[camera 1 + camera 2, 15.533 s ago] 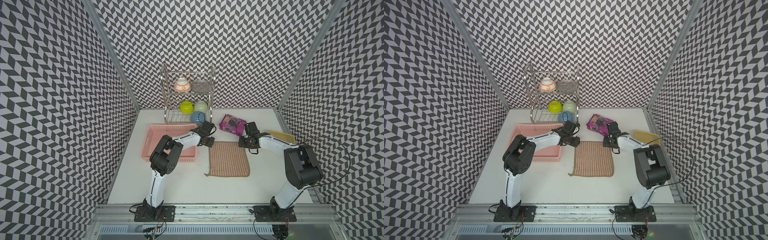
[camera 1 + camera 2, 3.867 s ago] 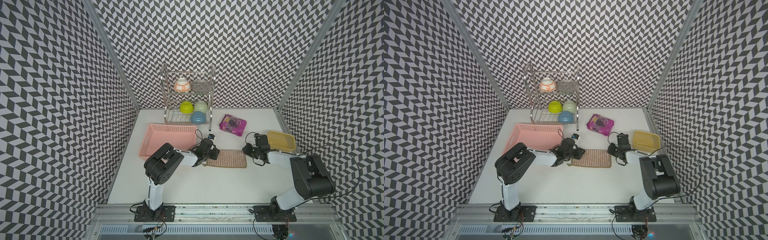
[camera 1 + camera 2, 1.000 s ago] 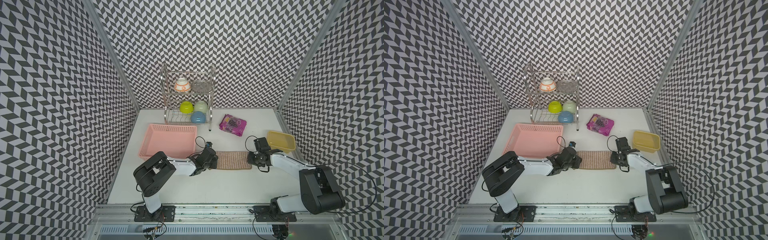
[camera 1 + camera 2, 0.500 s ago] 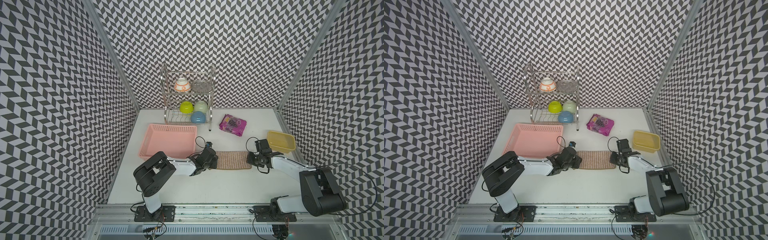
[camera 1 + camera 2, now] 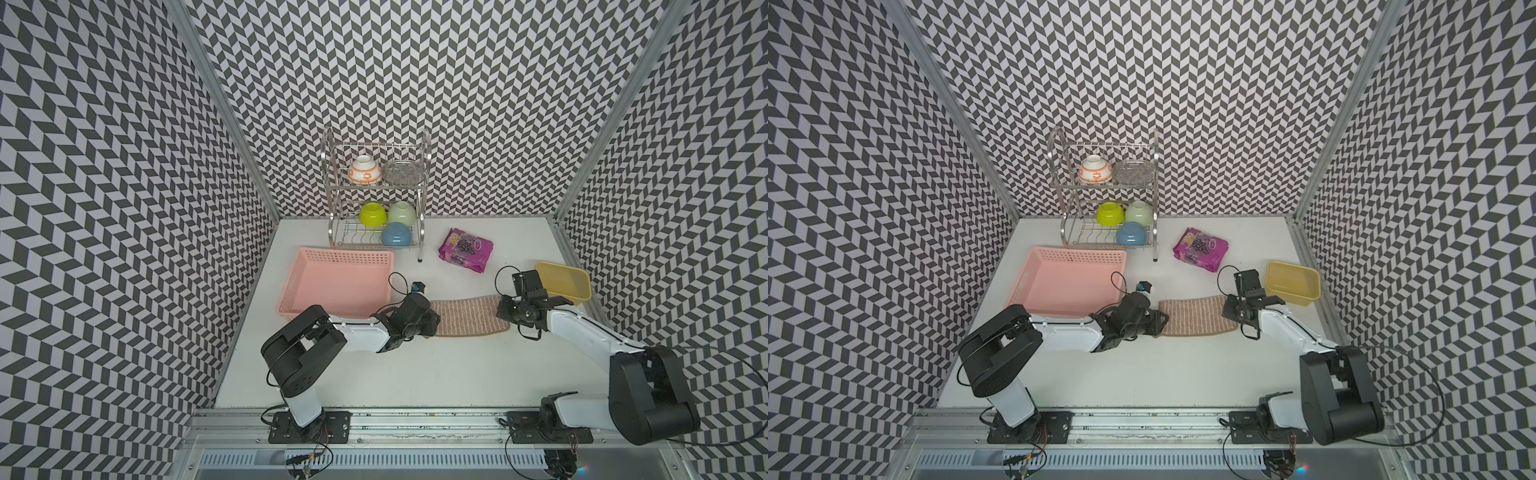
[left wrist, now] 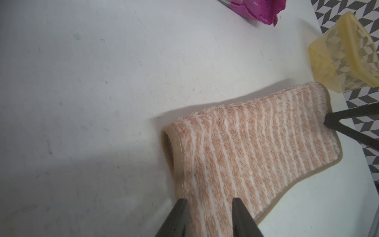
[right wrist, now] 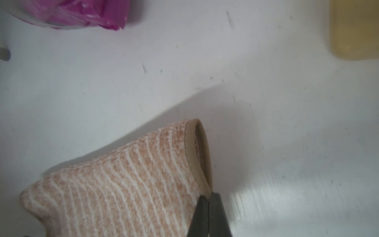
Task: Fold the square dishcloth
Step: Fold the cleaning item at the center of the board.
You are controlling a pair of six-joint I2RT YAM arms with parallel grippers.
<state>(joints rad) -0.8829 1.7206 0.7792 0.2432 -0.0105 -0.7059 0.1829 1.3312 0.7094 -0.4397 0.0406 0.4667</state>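
The square dishcloth (image 5: 465,318) (image 5: 1196,318) lies folded into a flat striped strip between both arms. At the strip's left end is my left gripper (image 5: 432,325) (image 5: 1160,325). In the left wrist view that gripper (image 6: 209,207) is open, its fingers standing apart over the cloth's (image 6: 256,143) near corner. My right gripper (image 5: 501,309) (image 5: 1226,309) is at the strip's right end. In the right wrist view it (image 7: 208,197) is shut, with the brown hem of the cloth (image 7: 123,184) running into its tips.
A pink basket (image 5: 345,257) stands just behind the left arm. A yellow container (image 5: 582,286) sits close behind the right gripper. A purple packet (image 5: 465,249) lies further back. A wire dish rack (image 5: 422,232) with bowls stands at the back wall.
The right gripper's jaws have closed at the cloth's right edge. The left gripper's jaws have closed a little. The folded cloth's right end has shifted a little right and back.
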